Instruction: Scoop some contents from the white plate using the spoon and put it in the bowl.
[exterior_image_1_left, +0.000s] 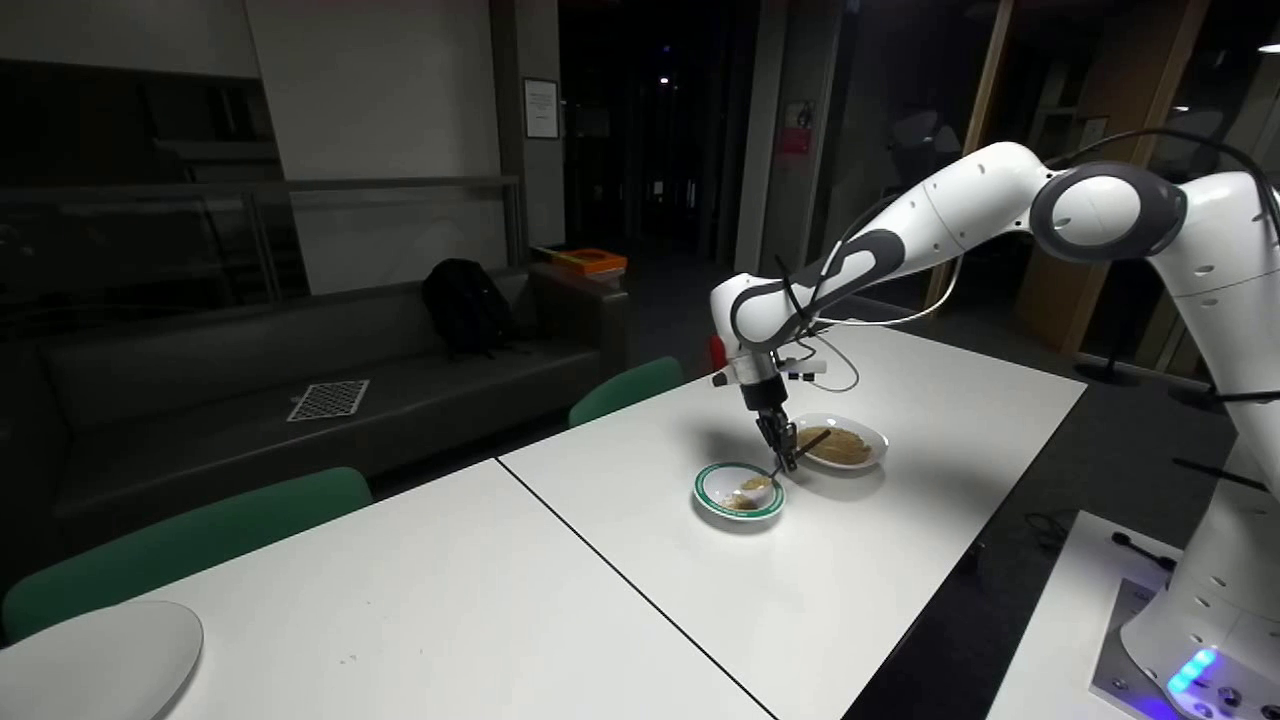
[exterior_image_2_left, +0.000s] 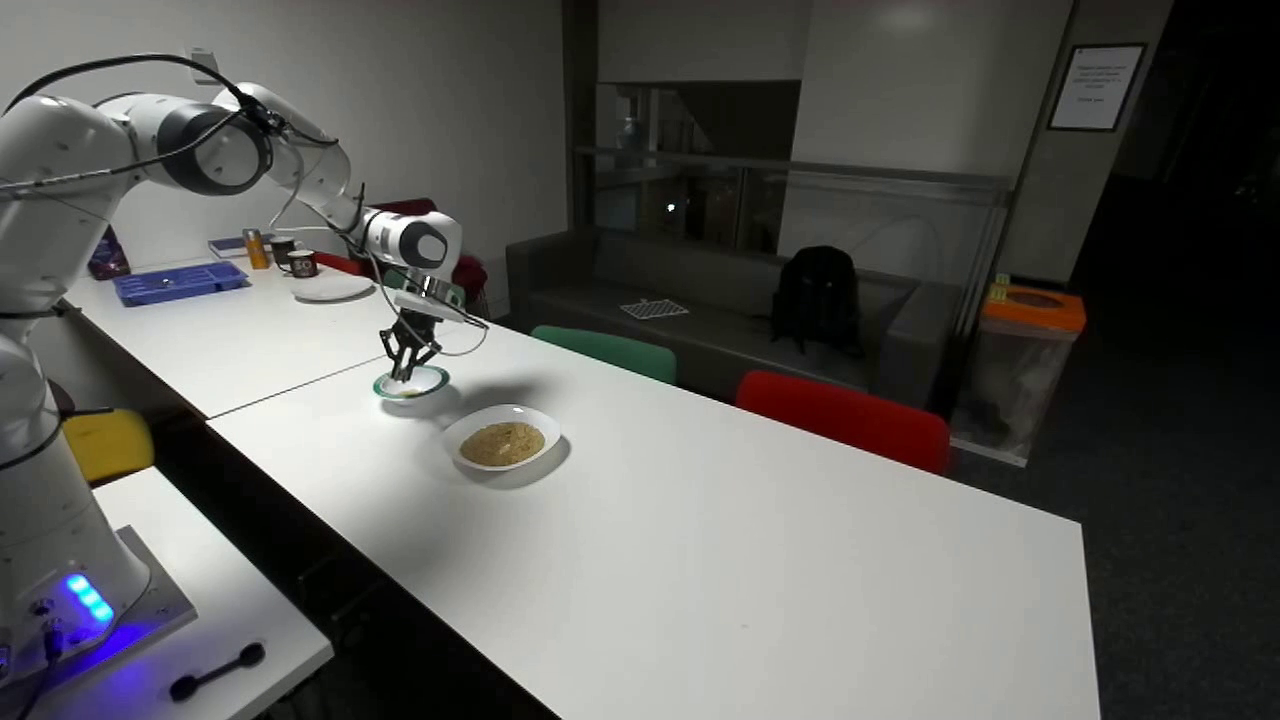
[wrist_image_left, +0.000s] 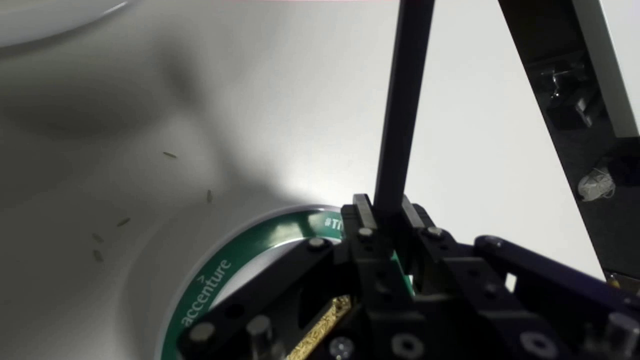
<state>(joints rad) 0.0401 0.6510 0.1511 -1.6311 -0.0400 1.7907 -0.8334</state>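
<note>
On the white tabletop (exterior_image_1_left: 480, 590) before me, a small round white bowl (exterior_image_1_left: 714, 484) with a green rim holds some tan-brown food (exterior_image_1_left: 740, 503). Over its edge, the black two-fingered hand (exterior_image_1_left: 788, 461) grips a slim black spoon (wrist_image_left: 403, 100). Just beyond, a shallow whitish plate (exterior_image_1_left: 878, 444) carries more food; farther back stands a dark grey sofa (exterior_image_1_left: 200, 350).

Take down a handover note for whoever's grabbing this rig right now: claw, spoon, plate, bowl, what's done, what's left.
Claw: shut on the handle of the spoon, whose tip points into the bowl.
Bowl: green-rimmed, on the table, with some tan-brown contents inside.
White plate: beside the bowl, not touching it, holding plenty more contents.
Done: some contents are in the bowl.
Left: probably just emptying the spoon and lifting it clear; can't tell whether its tip carries any.
</note>
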